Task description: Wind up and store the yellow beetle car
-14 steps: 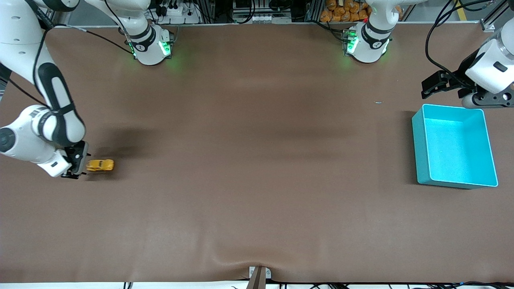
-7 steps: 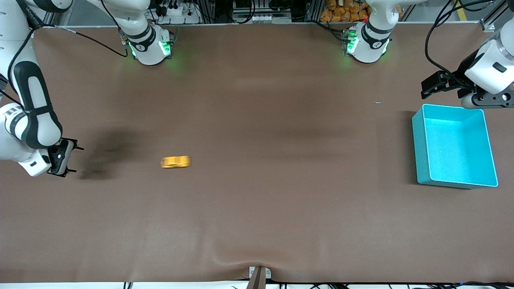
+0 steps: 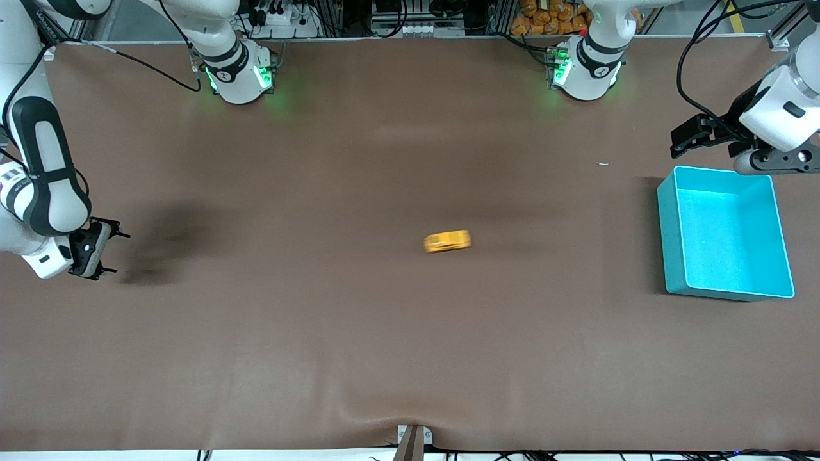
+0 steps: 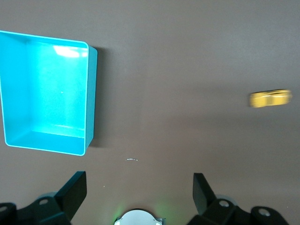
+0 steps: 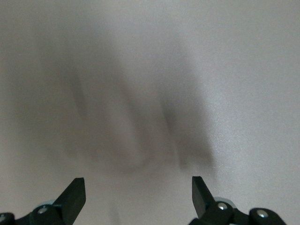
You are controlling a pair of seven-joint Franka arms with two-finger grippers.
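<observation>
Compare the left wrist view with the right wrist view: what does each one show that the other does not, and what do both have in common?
Only the left wrist view shows the teal bin, the yellow beetle car on the mat apart from the bin, and a small white speck.

Only the right wrist view shows blurred dark shadows and no objects.

Both show bare table surface and an open, empty gripper: the left gripper and the right gripper.

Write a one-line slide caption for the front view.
Yellow beetle car alone mid-table, between open right gripper and teal bin; left gripper open.
</observation>
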